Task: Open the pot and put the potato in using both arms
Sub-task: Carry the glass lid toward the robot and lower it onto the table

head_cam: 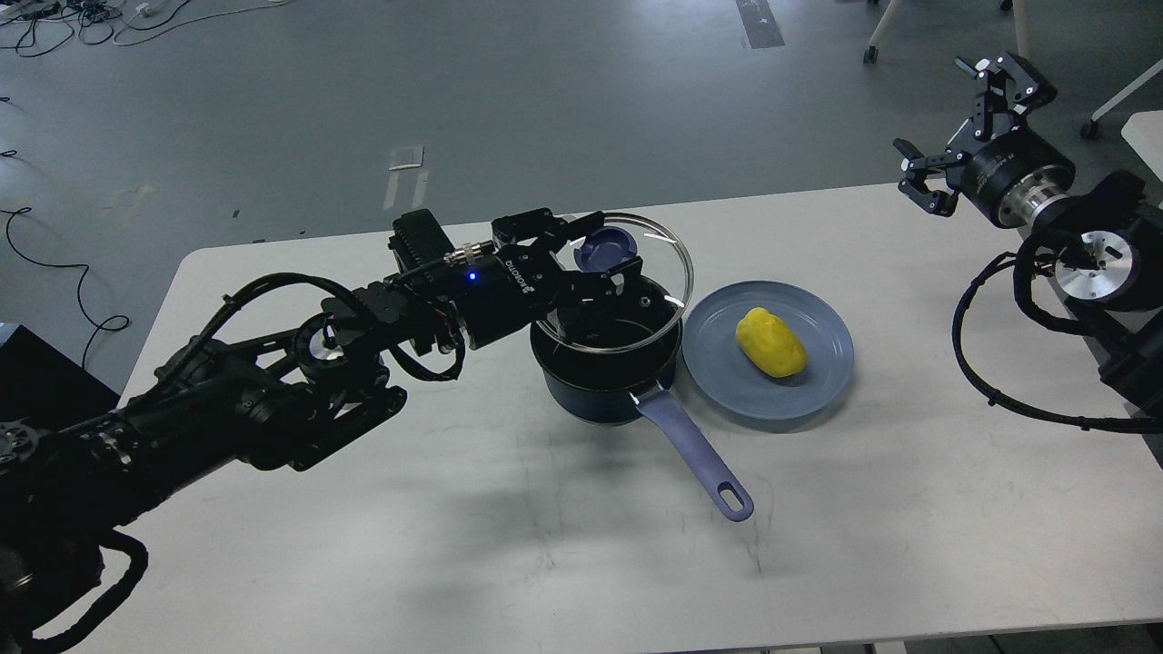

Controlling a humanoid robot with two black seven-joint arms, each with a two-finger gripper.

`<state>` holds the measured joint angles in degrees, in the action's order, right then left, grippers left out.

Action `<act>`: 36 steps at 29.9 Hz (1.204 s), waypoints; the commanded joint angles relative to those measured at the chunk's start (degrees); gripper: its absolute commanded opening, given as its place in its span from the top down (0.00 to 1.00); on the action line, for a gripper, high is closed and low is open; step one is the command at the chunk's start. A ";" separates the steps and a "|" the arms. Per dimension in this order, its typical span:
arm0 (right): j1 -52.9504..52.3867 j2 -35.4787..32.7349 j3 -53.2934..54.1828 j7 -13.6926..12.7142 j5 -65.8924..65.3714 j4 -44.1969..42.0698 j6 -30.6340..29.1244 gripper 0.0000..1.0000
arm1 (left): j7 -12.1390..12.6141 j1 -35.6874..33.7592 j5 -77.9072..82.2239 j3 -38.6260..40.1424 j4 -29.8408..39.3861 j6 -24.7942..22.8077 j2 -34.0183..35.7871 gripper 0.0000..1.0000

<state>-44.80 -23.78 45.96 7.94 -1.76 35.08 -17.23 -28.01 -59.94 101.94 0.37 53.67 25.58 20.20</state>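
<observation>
The dark navy pot [604, 386] stands mid-table, its lavender-blue handle [695, 450] pointing toward me. My left gripper [595, 256] is shut on the blue knob [607, 245] of the glass lid [666, 263]. It holds the lid tilted and raised above the pot's far left rim, so the black inside shows under the glass. The yellow potato [770, 341] lies on a light-blue plate [818, 386] just right of the pot. My right gripper [961, 125] is open and empty, up in the air at the far right, well away from the potato.
The white table [454, 545] ends just behind the pot and plate. Grey floor lies beyond, with cables at the far left and chair legs [872, 45] at the top right. A second white surface edge [1145, 132] shows at the far right.
</observation>
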 commanded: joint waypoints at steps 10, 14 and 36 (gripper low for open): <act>-0.11 0.32 -0.17 -0.03 -0.09 -0.01 0.61 0.00 | 0.01 -1.68 -0.34 0.94 5.64 0.08 11.60 0.62; -0.20 0.32 -0.26 -0.03 -0.09 -0.01 0.61 0.00 | 0.01 -1.24 -0.34 1.47 7.59 0.34 15.13 0.62; -0.28 -0.30 -0.52 -0.03 -0.09 -0.01 0.70 0.00 | 0.01 15.99 -7.88 1.47 5.13 2.42 23.39 0.62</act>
<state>-45.08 -24.00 45.39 7.92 -1.85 35.06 -16.52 -27.99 -45.10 97.17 1.95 59.80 28.03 42.68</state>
